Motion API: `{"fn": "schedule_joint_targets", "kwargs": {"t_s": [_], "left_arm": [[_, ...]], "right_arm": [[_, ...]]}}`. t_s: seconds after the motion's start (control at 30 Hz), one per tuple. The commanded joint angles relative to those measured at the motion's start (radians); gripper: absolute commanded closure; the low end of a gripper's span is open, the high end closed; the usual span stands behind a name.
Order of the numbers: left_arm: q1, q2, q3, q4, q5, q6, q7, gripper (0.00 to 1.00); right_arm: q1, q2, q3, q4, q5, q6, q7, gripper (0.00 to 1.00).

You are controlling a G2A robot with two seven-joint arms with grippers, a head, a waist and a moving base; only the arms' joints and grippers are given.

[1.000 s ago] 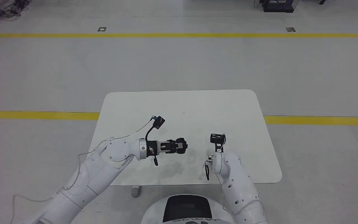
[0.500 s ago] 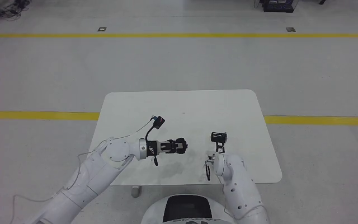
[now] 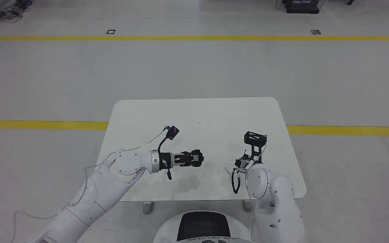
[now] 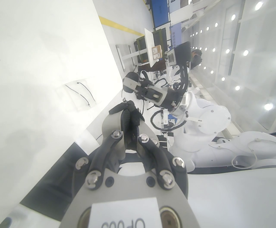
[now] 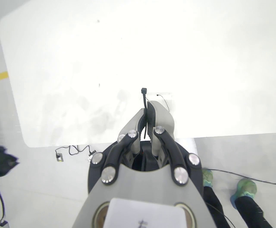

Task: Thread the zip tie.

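Above table (image 3: 200, 115), right gripper (image 5: 147, 107) clamps zip tie (image 5: 143, 96); left gripper (image 4: 129, 109) closed, contents unclear; we risk thin tie pivoting, spoiling alignment.

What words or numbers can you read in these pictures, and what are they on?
White label on the left gripper: upside down, cut off by the edge, not readable whole.
Paper label on the right gripper: only a sliver of print, unreadable.
Blue screen and box behind: too blurred.
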Motion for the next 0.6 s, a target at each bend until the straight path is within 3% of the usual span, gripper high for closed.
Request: {"fn": "schedule_joint_targets", "kwargs": {"t_s": [0.0, 0.03, 0.4, 0.47, 0.57], "left_arm": [[0.0, 0.0, 0.0, 0.0, 0.0, 0.0, 0.0, 1.0], [0.0, 0.0, 0.0, 0.0, 0.0, 0.0, 0.0, 1.0], [0.0, 0.0, 0.0, 0.0, 0.0, 0.0, 0.0, 1.0], [0.0, 0.0, 0.0, 0.0, 0.0, 0.0, 0.0, 1.0], [0.0, 0.0, 0.0, 0.0, 0.0, 0.0, 0.0, 1.0]], "right_arm": [[0.014, -0.017, 0.012, 0.008, 0.056, 0.0, -0.037, 1.0], [0.028, -0.02, 0.018, 0.027, 0.1, 0.0, -0.054, 1.0], [0.028, -0.02, 0.019, 0.028, 0.104, 0.0, -0.063, 1.0], [0.026, -0.02, 0.035, 0.026, 0.217, -0.013, -0.142, 1.0], [0.025, -0.017, 0.11, 0.039, 0.453, -0.114, -0.245, 1.0]]}}
